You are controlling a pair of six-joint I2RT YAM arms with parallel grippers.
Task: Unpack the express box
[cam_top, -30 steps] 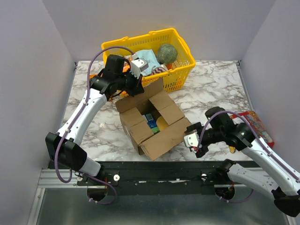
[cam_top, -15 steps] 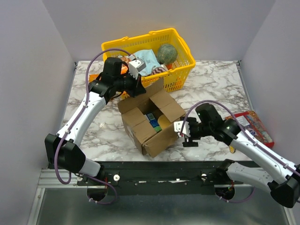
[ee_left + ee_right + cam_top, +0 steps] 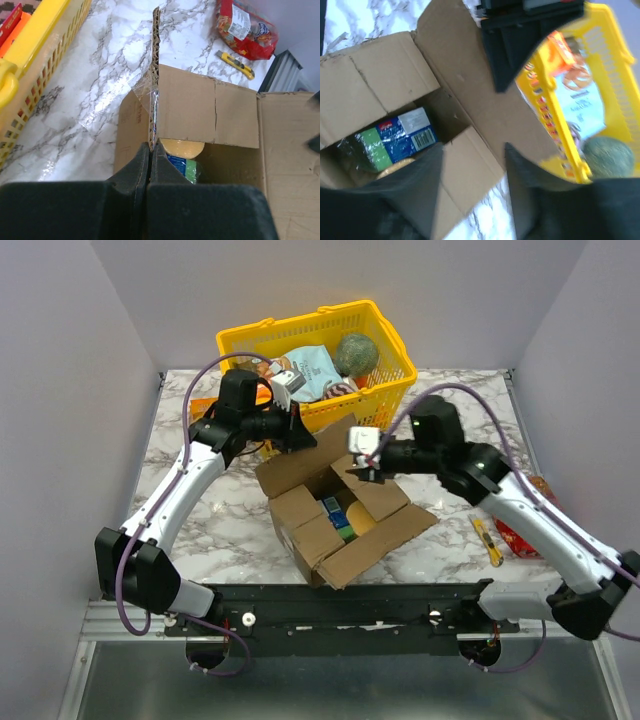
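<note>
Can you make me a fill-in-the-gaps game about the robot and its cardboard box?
The left arm's fingers pinch a cardboard ____ of the express box.
The right arm's fingers hover above the box, standing ____.
The basket behind the box is coloured ____.
The knife lies beside a ____ snack bag.
Missing words: flap, open, yellow, red.

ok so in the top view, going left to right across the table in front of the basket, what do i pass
express box → yellow box cutter → red snack bag, partly hidden under the right arm
</note>
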